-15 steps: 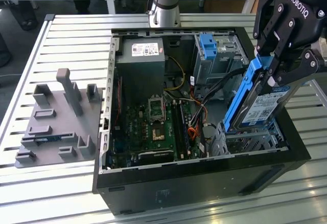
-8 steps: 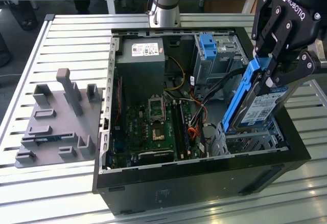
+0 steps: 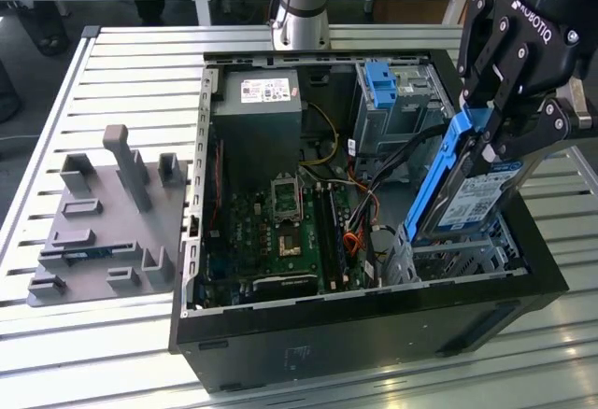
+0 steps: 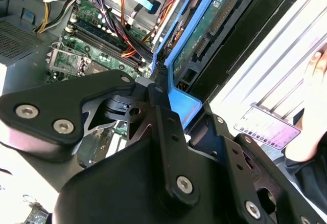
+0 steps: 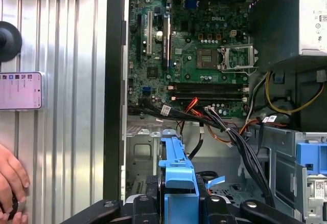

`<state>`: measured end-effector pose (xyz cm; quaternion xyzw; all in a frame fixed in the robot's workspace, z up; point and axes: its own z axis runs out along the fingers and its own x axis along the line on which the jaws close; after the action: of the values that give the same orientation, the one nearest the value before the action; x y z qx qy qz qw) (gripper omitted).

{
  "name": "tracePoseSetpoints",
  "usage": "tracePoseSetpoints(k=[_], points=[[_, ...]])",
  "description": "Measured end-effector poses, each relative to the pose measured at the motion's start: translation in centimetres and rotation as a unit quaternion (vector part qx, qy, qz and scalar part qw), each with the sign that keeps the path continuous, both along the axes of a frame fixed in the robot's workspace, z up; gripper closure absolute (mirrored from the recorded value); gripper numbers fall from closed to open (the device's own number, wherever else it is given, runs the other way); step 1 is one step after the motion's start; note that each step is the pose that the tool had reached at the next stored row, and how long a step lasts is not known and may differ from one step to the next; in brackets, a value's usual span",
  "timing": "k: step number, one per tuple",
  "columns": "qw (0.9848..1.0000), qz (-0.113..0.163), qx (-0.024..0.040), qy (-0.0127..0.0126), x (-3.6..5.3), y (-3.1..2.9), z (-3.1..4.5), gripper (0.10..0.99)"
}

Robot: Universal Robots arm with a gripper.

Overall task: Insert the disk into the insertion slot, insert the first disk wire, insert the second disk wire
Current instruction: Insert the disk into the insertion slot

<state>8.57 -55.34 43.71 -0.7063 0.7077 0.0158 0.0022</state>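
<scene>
In the exterior view, we see the arm reaching in from the exterior view's right, its black gripper tipped downward over the open computer case on the slatted worktop. The gripper is clenched on the upper end of the disk, gripping its blue caddy. The disk stands steeply tilted, its long axis running from the gripper down toward the exterior view's left, label side facing us. Its lower end sits at the insertion slot in the case's near corner on the exterior view's right. The taller cage with a blue clip stands farther back.

In the second wrist view, we look past the black fingers clamped against the blue caddy edge. The disk's green circuit-board side points away from the gripper toward the motherboard. A person's hand rests on the worktop.

In the first wrist view, the caddy runs straight out from the gripper, over grey metal and cables.
</scene>
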Motion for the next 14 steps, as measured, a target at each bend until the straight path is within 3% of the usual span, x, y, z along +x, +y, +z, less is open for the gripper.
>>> tracePoseSetpoints(k=[14], points=[[1.0,-0.004,0.0,0.0,-0.07,0.01,-0.49,0.722]])
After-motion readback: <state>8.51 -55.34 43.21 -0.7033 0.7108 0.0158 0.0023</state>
